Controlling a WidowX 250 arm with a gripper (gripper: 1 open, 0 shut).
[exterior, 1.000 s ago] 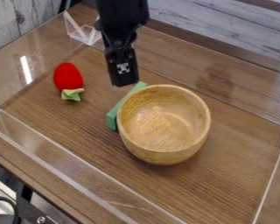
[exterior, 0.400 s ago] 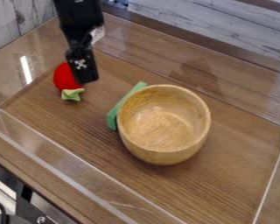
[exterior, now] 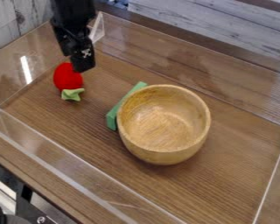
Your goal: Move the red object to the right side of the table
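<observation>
Apparently open, gripper near red toy; writing unreadable.

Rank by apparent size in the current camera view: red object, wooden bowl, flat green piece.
Largest to smallest:
1. Wooden bowl, clearly biggest
2. Flat green piece and red object: too close to rank, since the bowl may hide part of the green piece

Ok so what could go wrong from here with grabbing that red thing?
The gripper hangs open right over the red object, so it might nudge it away on the way down. Later, heading right, it could bump the wooden bowl or green piece if carried too low.
</observation>
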